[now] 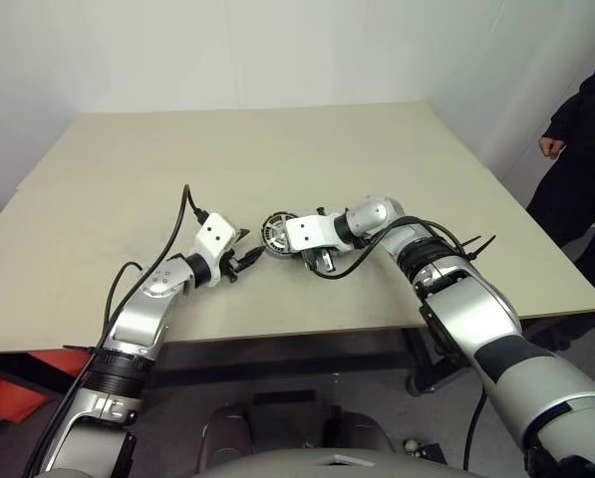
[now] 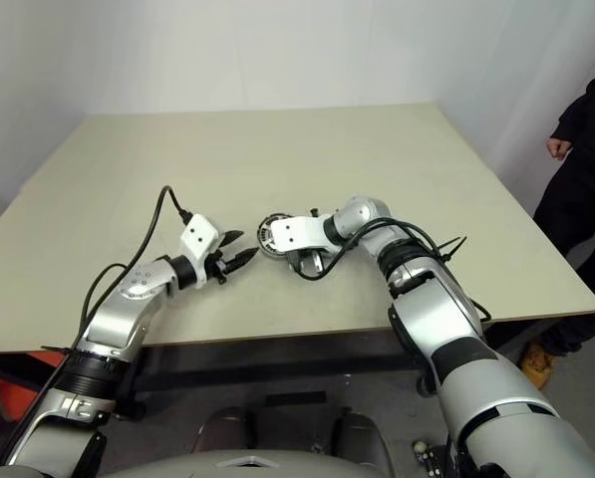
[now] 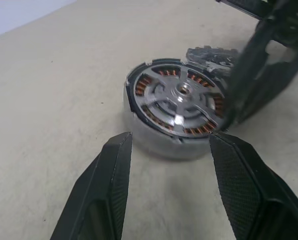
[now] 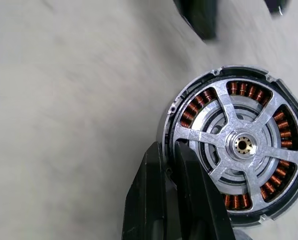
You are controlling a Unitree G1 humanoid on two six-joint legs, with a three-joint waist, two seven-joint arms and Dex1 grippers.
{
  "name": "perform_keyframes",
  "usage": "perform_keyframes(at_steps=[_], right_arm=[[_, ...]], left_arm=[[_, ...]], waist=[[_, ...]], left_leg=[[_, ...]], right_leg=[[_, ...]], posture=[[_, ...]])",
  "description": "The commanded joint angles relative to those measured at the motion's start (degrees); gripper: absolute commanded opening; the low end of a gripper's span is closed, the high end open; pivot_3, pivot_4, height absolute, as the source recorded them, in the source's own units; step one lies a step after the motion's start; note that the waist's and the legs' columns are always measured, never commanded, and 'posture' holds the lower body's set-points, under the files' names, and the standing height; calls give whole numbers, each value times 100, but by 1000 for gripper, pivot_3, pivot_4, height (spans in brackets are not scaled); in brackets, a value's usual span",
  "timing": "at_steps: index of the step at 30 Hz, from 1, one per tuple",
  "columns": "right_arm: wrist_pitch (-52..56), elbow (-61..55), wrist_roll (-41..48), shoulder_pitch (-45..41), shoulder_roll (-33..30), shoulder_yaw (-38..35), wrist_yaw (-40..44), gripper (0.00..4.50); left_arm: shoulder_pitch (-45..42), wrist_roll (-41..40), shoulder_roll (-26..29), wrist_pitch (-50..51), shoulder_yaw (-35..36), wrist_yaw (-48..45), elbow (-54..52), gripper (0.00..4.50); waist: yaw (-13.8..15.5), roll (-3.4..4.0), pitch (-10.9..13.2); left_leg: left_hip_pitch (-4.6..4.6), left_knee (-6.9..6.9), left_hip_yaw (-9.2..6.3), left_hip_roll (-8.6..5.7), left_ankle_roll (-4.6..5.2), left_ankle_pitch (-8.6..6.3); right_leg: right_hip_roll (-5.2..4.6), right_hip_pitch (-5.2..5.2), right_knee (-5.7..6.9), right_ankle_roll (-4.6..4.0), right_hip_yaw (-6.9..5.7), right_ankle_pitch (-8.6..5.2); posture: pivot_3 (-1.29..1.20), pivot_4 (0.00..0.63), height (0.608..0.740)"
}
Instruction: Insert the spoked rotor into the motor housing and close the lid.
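Copper-wound round motor housing point(image 4: 238, 145), shiny spoked rotor point(image 4: 241, 144) inside

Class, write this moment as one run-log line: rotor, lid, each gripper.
spoked rotor: seated in motor housing | lid: off, right of housing | left gripper: open, empty | right gripper: shut at housing rim

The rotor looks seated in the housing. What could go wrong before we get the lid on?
1. The right gripper, shut, sits at the rim of the round dark motor housing with copper windings; pulling away could drag or tip the housing and unseat the shiny silver spoked rotor.
2. The dark grey notched-rim lid lies just to the right of the housing, beside the right gripper's fingers, so it may get knocked.
3. The open left gripper hovers just short of the housing; any advance could shove it.
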Motion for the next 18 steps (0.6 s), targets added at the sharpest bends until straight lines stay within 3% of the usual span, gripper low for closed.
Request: perform_keyframes(at_steps=[1,10,18], right_arm=[[-80,-485,247,30,30,-42,183,54],[296,-297,241,-14,125,-123,-29,54],[489,-540,642,-66,154,-404,-14,2699]], left_arm=[[-35,-2,52,-111,96,15,-98,2557],[-6,4,39,-90,73,37,-149,2557],[15,-5,47,-70,71,36,-160,2557]], waist=[[1,0,0],[-6,0,0],[0,0,0]], left_leg=[[0,0,0,0,0,0],[3,0,0,0,-1,1],[13,0,-1,0,-3,2]], right_leg=[[0,0,0,0,0,0],[0,1,1,0,0,0],[0,9,3,1,1,0]], posture=[[0,0,740],[0,0,740],[0,0,740]])
